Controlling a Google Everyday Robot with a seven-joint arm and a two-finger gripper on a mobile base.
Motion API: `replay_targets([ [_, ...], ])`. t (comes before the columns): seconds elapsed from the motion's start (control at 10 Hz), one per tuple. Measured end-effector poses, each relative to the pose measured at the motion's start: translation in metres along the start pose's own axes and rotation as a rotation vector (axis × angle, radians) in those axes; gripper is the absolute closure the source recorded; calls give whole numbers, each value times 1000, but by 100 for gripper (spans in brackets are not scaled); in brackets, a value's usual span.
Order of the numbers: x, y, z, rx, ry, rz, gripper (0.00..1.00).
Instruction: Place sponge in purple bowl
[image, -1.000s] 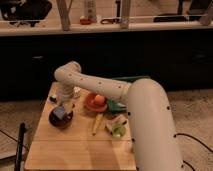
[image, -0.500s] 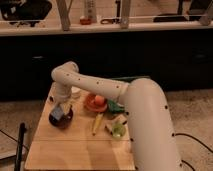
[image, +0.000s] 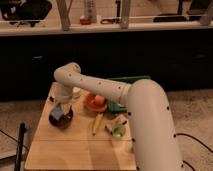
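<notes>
Sponge at the purple bowl: what's wanted is a clean drop.
My tool (image: 61, 107) hangs right over the purple bowl (image: 63, 121) on the bench's (image: 75, 147) left side. The sponge (image: 56, 115) shows as a blue-grey patch at the bowl's mouth; I cannot tell whether I grip it. I judge it best to stay centred, release low and lift straight up.

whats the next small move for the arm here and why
Probably ease the gripper straight down a little: it hangs directly over the purple bowl at the left of the table, with the sponge at its tip, about level with the rim. The orange dish sits close beside it, so avoid drifting sideways.
</notes>
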Motion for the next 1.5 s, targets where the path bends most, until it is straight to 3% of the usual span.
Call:
replay_targets([
  [1.0,0,0,-6,20,-19,-18,20],
  [1.5,1,0,-8,11,-27,-22,20],
])
